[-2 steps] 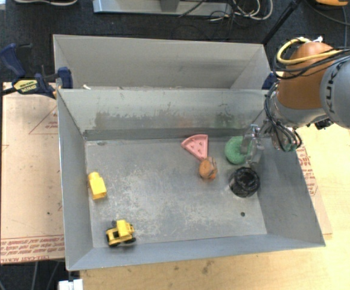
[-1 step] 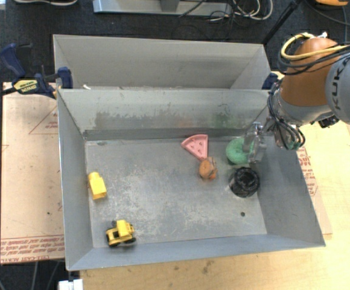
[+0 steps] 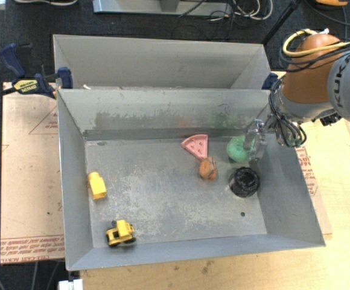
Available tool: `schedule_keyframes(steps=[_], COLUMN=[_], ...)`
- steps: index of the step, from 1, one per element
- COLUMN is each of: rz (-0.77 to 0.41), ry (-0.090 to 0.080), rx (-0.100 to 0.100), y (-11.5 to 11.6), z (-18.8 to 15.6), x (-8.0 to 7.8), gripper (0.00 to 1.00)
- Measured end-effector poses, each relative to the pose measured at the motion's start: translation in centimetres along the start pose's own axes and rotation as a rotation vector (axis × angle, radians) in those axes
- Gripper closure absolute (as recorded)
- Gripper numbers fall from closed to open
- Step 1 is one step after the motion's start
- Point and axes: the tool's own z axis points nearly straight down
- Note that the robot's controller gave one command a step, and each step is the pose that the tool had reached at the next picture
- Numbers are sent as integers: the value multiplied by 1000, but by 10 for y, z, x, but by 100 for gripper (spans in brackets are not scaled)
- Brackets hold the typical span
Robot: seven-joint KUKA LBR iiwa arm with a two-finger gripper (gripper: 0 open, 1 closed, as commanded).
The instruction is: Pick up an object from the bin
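Your arm (image 3: 338, 83) enters from the right and crosses above the right rim of the grey metal bin (image 3: 163, 213). The wrist, under its orange cover (image 3: 311, 71), rides above the rim. Dark cables (image 3: 291, 133) hang below the cover. From there the arm tips down and leftward into the bin's far right corner.

The claw (image 3: 257, 142) sits low, at the right end of the back wall's foot. It is just beside the right flank of a green rounded lump (image 3: 237, 150). Claw and lump look to be touching, but you cannot tell for certain. You also cannot tell whether the claw is spread or pressed together, or whether it pinches the lump.

Count: 6 loose things on the bin floor, 1 of each.
- 1 green rounded lump, far right, at the claw.
- 1 black round ring-like thing (image 3: 245, 182), just in front of the claw and near the lump.
- 1 small brown oval lump (image 3: 207, 169), left of the black thing, apart from it.
- 1 pink wedge-shaped slice (image 3: 196, 145), flat on the floor, just behind the brown lump and left of the green one.
- 1 yellow rectangular block (image 3: 96, 185), near the left wall, well apart from the claw.
- 1 yellow toy vehicle with dark wheels (image 3: 120, 233), front left corner, well apart.

The green rounded lump crowds the claw most closely. The brown lump and pink slice lie near the green lump's left side, neither touching it.
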Motion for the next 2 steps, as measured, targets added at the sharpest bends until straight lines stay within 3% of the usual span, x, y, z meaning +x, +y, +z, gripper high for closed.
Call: schedule_keyframes(steps=[1, 2], rz=[35, -46], ry=[7, 1], rx=[-1, 1], y=[22, 17], z=[-57, -92], x=[-2, 8], gripper=[100, 100])
